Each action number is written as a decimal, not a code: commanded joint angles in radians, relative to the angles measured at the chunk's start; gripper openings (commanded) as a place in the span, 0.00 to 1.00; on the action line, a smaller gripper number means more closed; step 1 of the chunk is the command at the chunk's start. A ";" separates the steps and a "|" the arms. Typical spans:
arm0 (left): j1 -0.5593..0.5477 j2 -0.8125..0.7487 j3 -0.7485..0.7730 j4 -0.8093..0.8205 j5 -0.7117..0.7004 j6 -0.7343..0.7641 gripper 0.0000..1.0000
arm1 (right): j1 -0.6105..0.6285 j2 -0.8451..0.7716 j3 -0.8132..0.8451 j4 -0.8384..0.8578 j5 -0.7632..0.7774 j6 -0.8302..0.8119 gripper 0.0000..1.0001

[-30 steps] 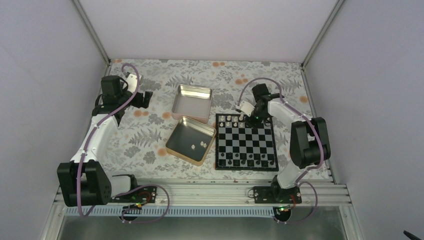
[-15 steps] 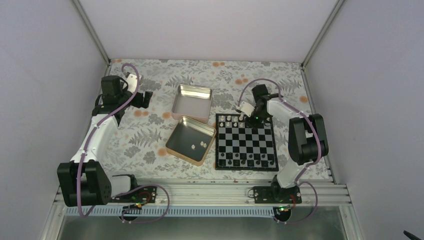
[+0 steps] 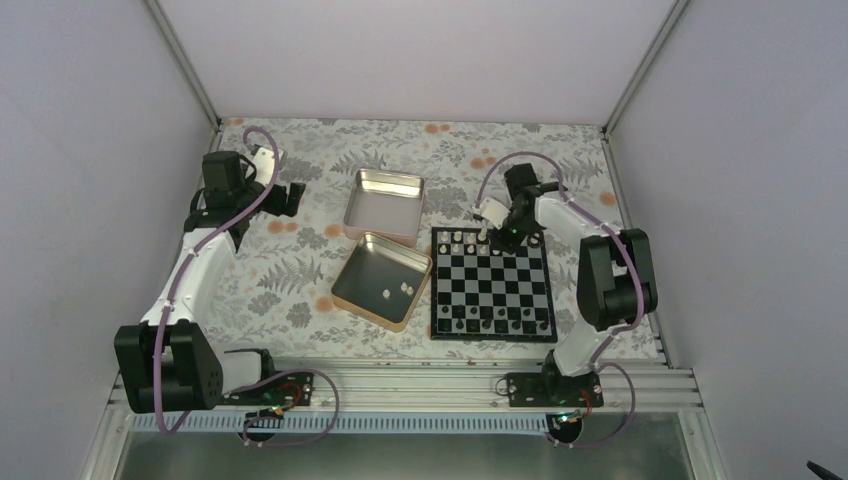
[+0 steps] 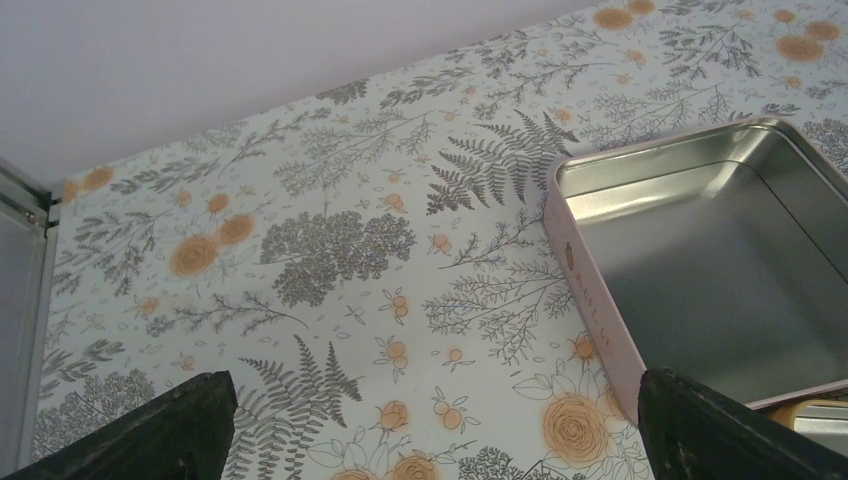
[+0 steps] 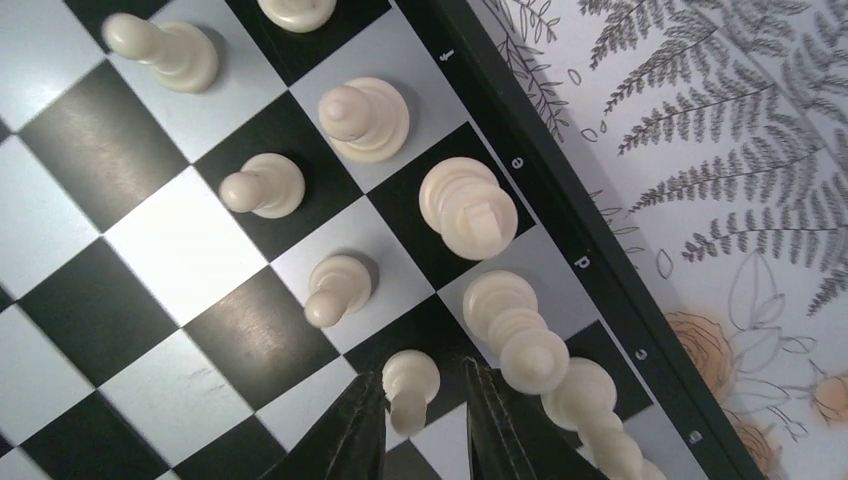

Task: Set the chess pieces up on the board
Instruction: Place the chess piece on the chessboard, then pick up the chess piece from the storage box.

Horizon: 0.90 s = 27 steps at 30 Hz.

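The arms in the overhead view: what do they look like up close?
The left arm and right arm both mix smooth white links with chunky black joint blocks. A purple cable loops along each one. The fingers are plain, dark, tapering wedges with no markings visible.

In my right wrist view I can read small pale letters printed on the black rim of the board (image 5: 560, 215). They run from the upper middle of the frame down to the lower right: f, e, d and c, all turned around. One more letter near the lower right edge is too blurred for me. In the left wrist view, right of centre, the pink side of the metal tin (image 4: 597, 310) carries a small mark that I cannot read.
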 commanded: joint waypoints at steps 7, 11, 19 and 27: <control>0.004 -0.001 0.006 -0.005 0.025 0.015 1.00 | 0.222 -0.187 0.174 -0.217 -0.009 0.068 0.26; 0.004 0.003 0.011 -0.009 0.030 0.014 1.00 | 0.439 -0.143 0.272 -0.270 -0.004 0.097 0.28; 0.004 -0.004 0.007 -0.005 0.015 0.013 1.00 | 0.734 0.087 0.413 -0.223 0.021 0.079 0.27; 0.004 -0.010 0.002 -0.003 0.011 0.015 1.00 | 0.804 0.280 0.412 -0.153 0.114 0.052 0.29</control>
